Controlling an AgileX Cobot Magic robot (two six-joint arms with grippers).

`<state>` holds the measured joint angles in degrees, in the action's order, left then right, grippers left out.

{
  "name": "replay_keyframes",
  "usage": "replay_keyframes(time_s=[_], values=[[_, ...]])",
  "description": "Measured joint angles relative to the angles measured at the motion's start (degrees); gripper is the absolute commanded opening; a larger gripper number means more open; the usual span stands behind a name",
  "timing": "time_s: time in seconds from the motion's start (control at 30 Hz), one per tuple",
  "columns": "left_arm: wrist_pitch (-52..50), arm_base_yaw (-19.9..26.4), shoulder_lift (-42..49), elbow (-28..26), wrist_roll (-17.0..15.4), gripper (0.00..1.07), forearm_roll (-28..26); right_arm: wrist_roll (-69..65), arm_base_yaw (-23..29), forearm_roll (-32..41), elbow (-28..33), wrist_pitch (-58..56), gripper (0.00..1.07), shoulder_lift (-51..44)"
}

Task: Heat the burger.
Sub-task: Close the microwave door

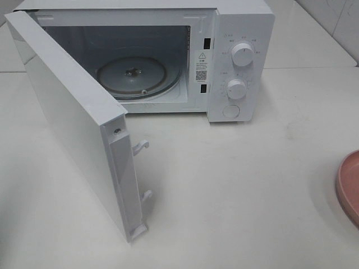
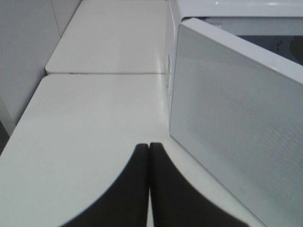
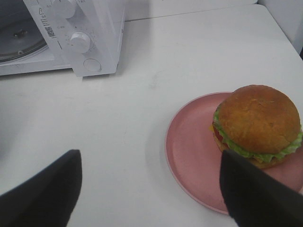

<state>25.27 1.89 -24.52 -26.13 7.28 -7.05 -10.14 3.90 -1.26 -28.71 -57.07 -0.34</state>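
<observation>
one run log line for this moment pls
microwave door: open | turntable: bare | burger: on pink plate | left pincer: shut, empty | right pincer: open, near plate

A: Is the way into the microwave (image 1: 241, 56) clear?

B: Its door (image 1: 73, 120) swings wide over the table's (image 1: 235, 190) left side (blocking passage there); bare tabletop runs from the cavity to the pink plate (image 1: 349, 188).
</observation>
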Motion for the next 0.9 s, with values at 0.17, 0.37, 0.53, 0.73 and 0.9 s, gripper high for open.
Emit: replay_keyframes(time_s=[0.17, 0.37, 0.53, 0.73, 0.9], values=[[-13.75, 0.00, -2.98, 5.44, 0.97, 0.00, -1.49, 0.00, 0.00, 0.00, 0.00, 0.00, 0.76, 0.00], [-28.13, 0.00, -7.79, 10.77, 1.09, 0.00, -2.23, 0.00, 0.00, 0.00, 0.00, 0.00, 0.76, 0.00], [-36.73, -2.18, -13.52, 11.69, -0.11, 0.00, -1.66, 0.00, 0.00, 0.00, 0.00, 0.00, 0.76, 0.00], [-42.40, -6.65, -21.49, 11.69, -0.40, 0.00, 1.78, 0.00, 0.00, 0.00, 0.00, 0.00, 0.76, 0.00], [-45.66, -10.08, -27.85, 11.69, -0.40, 0.00, 2.12, 0.00, 0.00, 0.00, 0.00, 0.00, 0.76, 0.00]])
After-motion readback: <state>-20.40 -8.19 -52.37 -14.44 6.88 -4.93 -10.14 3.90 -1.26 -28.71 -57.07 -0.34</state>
